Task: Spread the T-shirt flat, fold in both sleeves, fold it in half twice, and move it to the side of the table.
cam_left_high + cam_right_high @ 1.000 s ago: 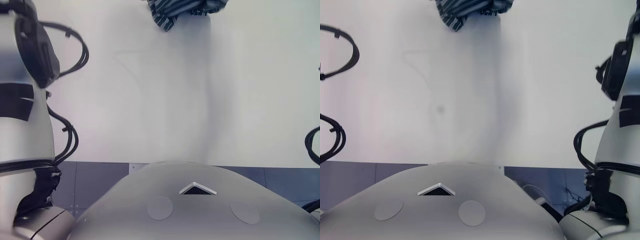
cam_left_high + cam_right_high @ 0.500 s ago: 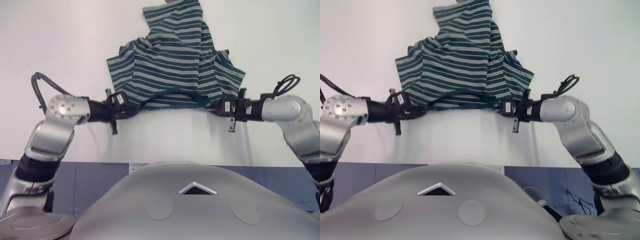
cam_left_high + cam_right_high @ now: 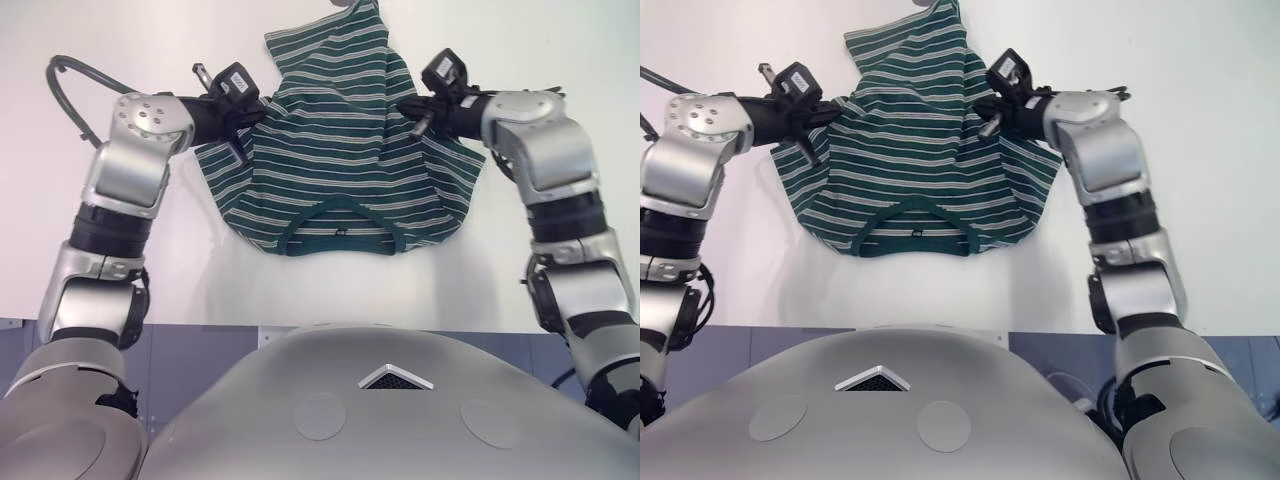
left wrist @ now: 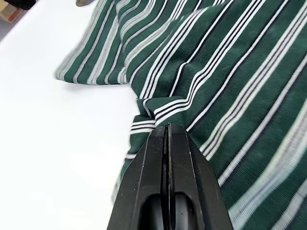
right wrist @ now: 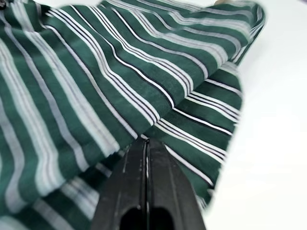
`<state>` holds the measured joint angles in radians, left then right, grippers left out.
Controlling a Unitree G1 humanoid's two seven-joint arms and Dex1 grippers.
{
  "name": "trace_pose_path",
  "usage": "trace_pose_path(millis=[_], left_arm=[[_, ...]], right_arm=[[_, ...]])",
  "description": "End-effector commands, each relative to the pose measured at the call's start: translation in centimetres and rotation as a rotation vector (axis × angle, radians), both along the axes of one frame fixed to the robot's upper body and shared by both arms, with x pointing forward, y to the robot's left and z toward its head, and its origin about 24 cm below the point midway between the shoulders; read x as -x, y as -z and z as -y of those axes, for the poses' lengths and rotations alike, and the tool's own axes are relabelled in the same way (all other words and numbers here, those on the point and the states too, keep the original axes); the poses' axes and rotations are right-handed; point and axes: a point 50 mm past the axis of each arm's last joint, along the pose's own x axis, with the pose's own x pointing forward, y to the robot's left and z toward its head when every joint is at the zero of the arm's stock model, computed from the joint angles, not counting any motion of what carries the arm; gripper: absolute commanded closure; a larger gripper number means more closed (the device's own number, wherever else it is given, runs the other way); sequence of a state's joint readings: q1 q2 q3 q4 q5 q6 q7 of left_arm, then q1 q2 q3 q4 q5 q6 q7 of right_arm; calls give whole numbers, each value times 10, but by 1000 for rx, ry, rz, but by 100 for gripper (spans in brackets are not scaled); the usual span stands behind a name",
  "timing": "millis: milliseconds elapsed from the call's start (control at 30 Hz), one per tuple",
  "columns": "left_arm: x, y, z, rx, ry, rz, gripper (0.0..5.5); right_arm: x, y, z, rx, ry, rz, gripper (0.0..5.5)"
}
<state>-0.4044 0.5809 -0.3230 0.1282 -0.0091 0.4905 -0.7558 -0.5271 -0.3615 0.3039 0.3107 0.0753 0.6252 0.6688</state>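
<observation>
Handling: T-shirt (image 3: 340,170) is judged soft, light, limp.
Hold points: sleeve folds are favoured.
Left hand (image 4: 169,125): clamped on T-shirt.
Right hand (image 5: 145,139): clamped on T-shirt.

Both arms, left arm (image 3: 128,180) and right arm (image 3: 545,150): silver-grey rounded shells, black bands at joints. Round elbow cap (image 3: 150,113) on left, ringed by small dark screws. Thick black cable (image 3: 72,72) loops beside it. Both left gripper (image 4: 169,127) and right gripper (image 5: 145,140): matte black, flat tapered fingers.
</observation>
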Motion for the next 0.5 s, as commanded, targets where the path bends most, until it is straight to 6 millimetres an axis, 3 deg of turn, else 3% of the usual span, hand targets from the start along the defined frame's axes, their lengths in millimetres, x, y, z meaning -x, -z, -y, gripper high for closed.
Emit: trace_pose_path(millis=[33,133,233,300,400,433,500], left_arm=[[11,28,-12,-110,46,-82,549],[37,34,-40,-123,5,-138,549],[72,34,-63,-145,-22,-214,549],[83,30,-68,-154,-26,-233,549],[79,22,-68,-134,-51,-207,549],[77,18,-65,-105,-43,-194,549],[73,11,-58,-58,-15,-169,549]], right_arm=[[-2,45,12,255,-36,-51,547],[24,54,50,348,-109,-91,547],[51,37,68,322,-133,-102,547],[65,25,67,304,-163,-105,547],[83,2,52,192,-249,-115,547],[81,-9,47,133,-252,-102,547],[59,-32,45,25,-181,-26,547]])
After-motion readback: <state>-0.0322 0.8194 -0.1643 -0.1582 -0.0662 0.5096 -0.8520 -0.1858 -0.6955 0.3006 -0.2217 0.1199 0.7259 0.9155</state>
